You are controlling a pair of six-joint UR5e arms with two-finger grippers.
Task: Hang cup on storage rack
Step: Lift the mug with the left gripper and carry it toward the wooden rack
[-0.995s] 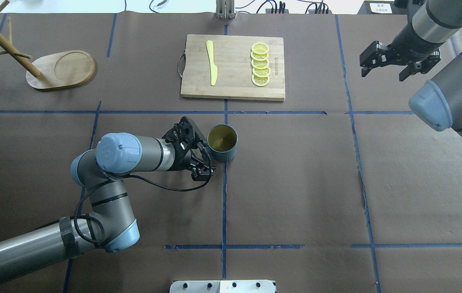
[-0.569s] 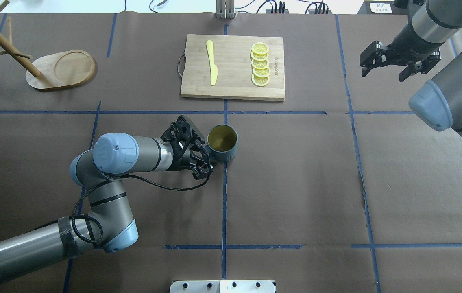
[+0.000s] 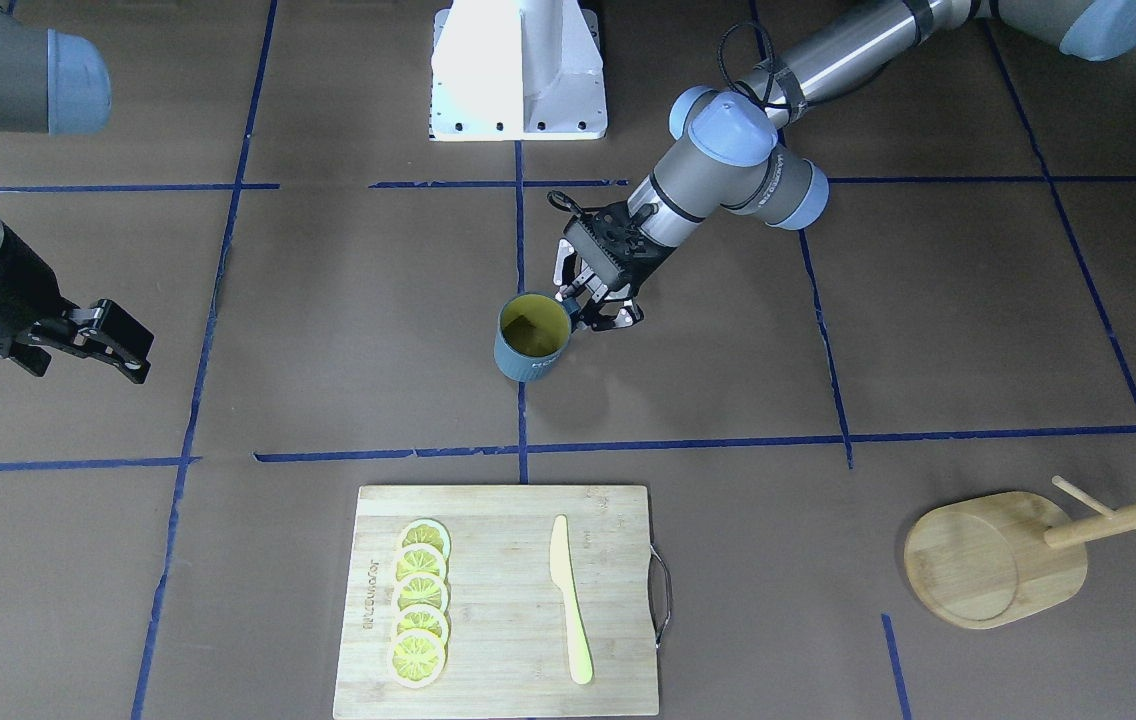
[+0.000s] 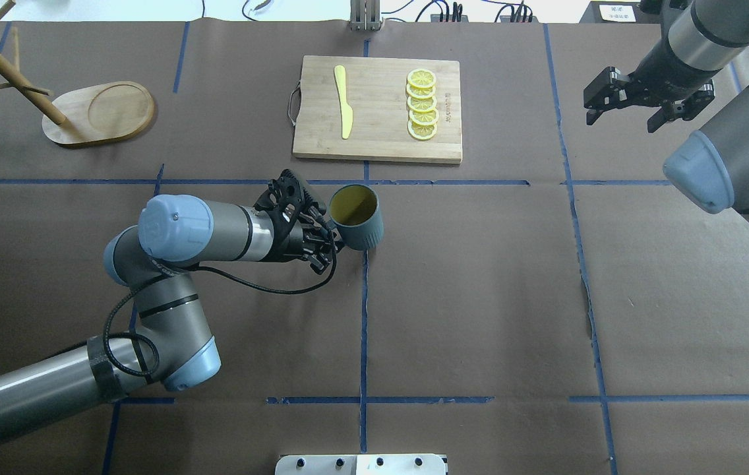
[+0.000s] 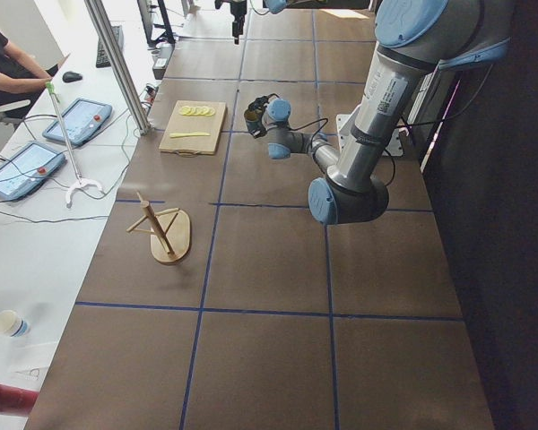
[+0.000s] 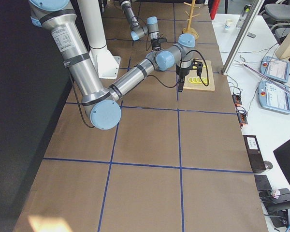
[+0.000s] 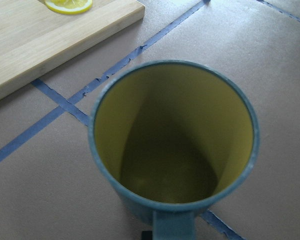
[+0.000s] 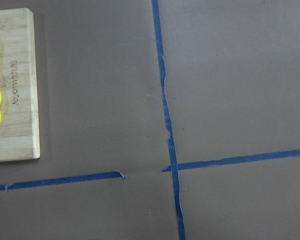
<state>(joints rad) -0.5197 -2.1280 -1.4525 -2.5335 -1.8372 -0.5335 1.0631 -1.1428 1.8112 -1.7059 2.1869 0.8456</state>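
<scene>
the left arm comes in low from the near left corner of the overhead view, folds back at the elbow, and tilts its wrist steeply down over the brown worktop (image 4: 480, 297), pointing toward the centre line. the left gripper (image 4: 329, 243) has its fingers pinching the squarish handle of the cup (image 4: 356, 218). the cup is mouth-up near the middle of the worktop, just on the robot's side of the cutting board (image 4: 381, 135). whether its base touches the paper cannot be told. the left wrist view looks straight into its yellow-green inside. the right arm is held high at the far right, and the right gripper (image 4: 622, 120) has its fingers spread over bare worktop beside the board. the storage rack (image 4: 111, 112) stands well apart, at the far left corner.
</scene>
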